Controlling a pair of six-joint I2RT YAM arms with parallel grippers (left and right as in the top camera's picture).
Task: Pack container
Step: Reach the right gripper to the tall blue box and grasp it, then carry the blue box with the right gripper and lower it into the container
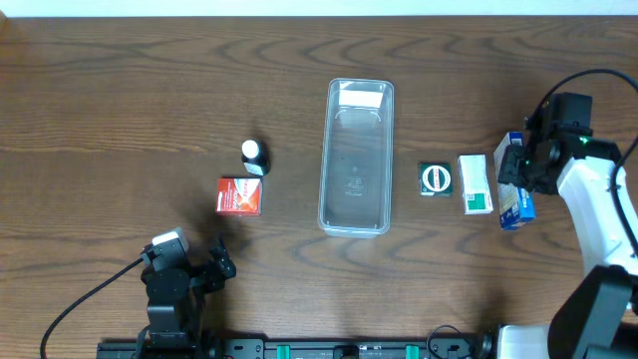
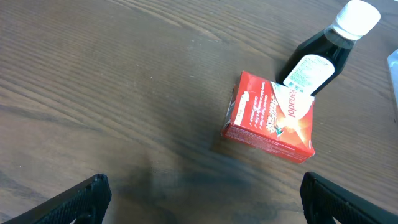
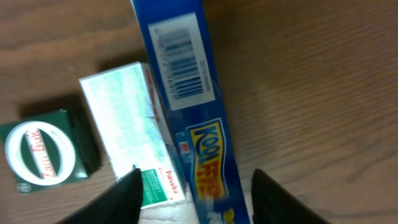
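Your long clear plastic container (image 1: 356, 170) holds nothing; every item sits outside. Right tool (image 3: 196, 179) gapes astride the blue cardboard box (image 3: 183, 93) near the table (image 1: 120, 100) right edge; left tool (image 2: 203, 183) wide, empty.

Even bright indoor light, soft shadows, one view blurry.
Overhead sharp; white glare on container (image 1: 361, 96) far end, faint shadows on table (image 1: 120, 110). Left wrist view clear, dim shadow smudge below red box (image 2: 272, 118), bottle cap (image 2: 357, 17) nearly blown out. Right wrist view a soft close-up: blue box (image 3: 186, 93) print fuzzy, fingers (image 3: 127, 196) dark and unfocused.
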